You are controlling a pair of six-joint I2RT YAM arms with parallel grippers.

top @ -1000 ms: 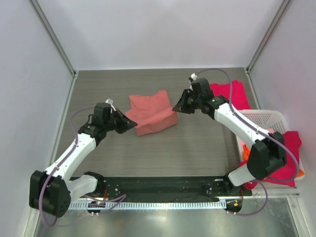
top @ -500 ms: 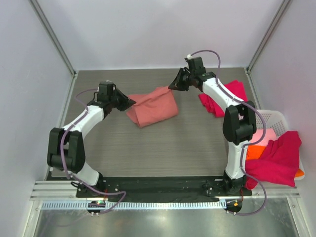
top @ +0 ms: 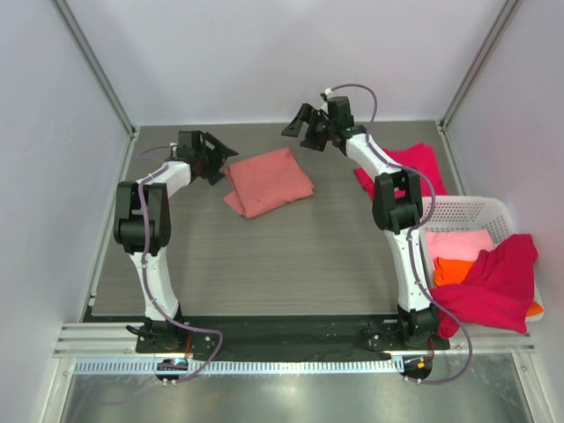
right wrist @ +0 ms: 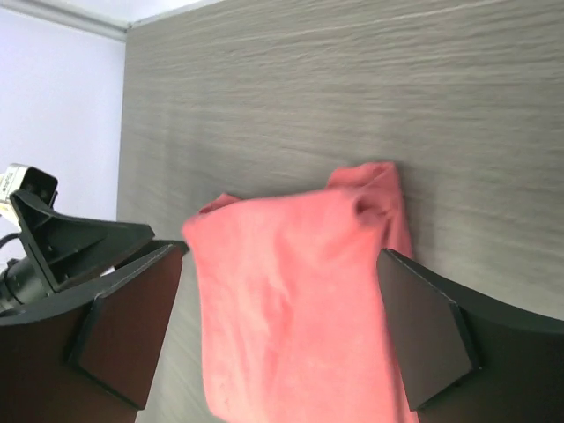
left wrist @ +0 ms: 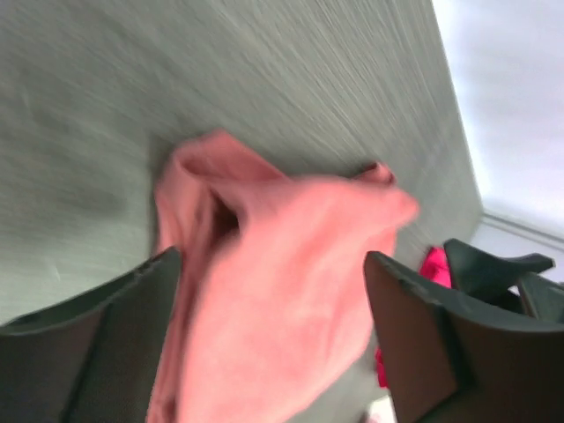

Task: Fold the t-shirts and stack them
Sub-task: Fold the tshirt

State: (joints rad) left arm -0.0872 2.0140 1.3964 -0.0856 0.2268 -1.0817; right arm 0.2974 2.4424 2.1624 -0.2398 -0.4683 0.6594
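Top external view, biggest thing first: a grey table [top: 291, 256] with a white basket [top: 480, 207] at its right edge. The basket has a light pink t-shirt [top: 460, 242] and an orange t-shirt [top: 447, 271] inside, plus a crimson t-shirt [top: 493, 282] slumped over its near rim. A second crimson t-shirt [top: 412, 163] lies on the table just behind the basket. The salmon t-shirt [top: 269, 181] sits folded into a rough rectangle toward the back middle of the table, lying flat with nothing holding it

The left gripper [top: 222, 163] is just beside that shirt's left edge. The right gripper [top: 298, 137] is near its far right corner but apart from it. Both have their fingers [right wrist: 423, 335] spread wide and empty. The wrist views agree: salmon cloth shows in the gap between the fingers but further off, touching neither side

Handling-wise, my guess is it's light, floppy and not fragile. It'll probably slide easily on that smooth top, and the folded layers could slip apart if you grab only the top one. I'd pinch through all the layers at an edge or corner, one gripper per side
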